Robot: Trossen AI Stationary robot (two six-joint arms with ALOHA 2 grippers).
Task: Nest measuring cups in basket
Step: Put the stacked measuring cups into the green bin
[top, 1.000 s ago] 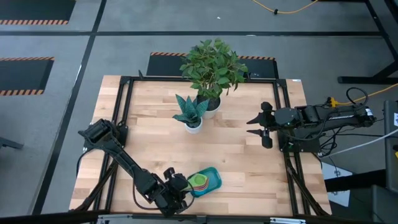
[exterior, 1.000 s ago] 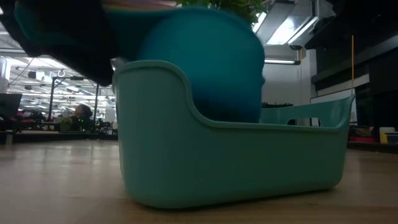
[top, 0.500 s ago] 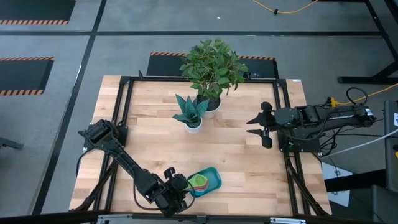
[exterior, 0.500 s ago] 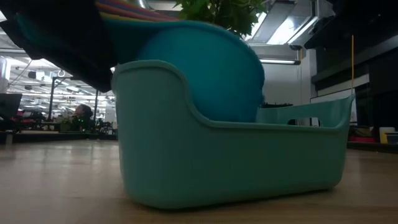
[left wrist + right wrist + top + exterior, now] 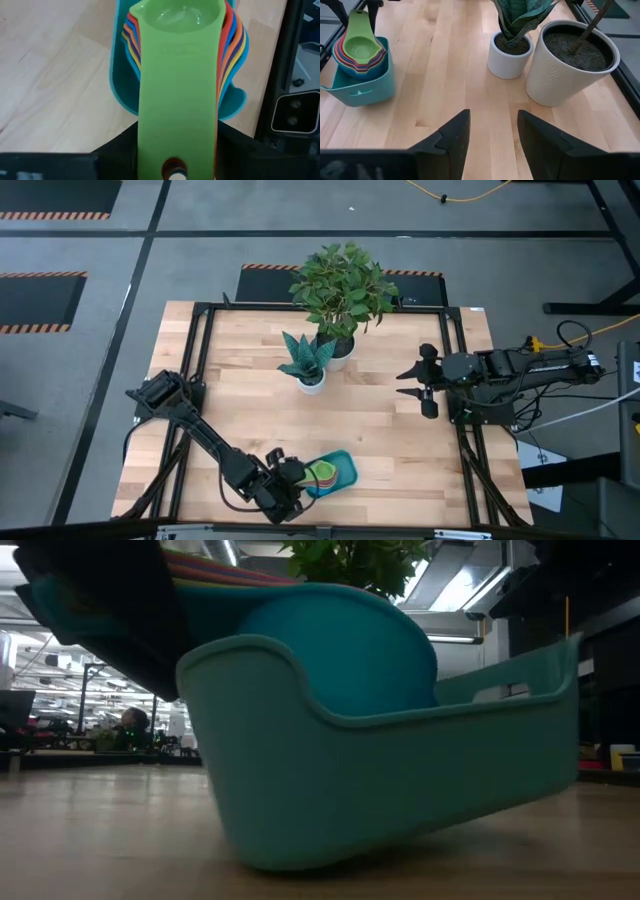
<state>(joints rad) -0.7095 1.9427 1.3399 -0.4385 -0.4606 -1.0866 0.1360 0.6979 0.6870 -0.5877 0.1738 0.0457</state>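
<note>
Left gripper (image 5: 283,492) sits at the table's front edge, clamped on the handles of the nested measuring cups (image 5: 320,474), green one (image 5: 178,90) on top. The stack sits inside the teal basket (image 5: 380,790), and here's the change: the basket has tipped since half a second ago, one end now lifted off the wooden table (image 5: 250,400). Right gripper (image 5: 421,389) waits near the right edge, fingers spread apart, beside the potted plants (image 5: 335,300).

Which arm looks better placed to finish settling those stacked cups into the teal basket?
Left. Its end effector holds the measuring cups by their handles at the basket; the right end effector hangs open, far off.
</note>
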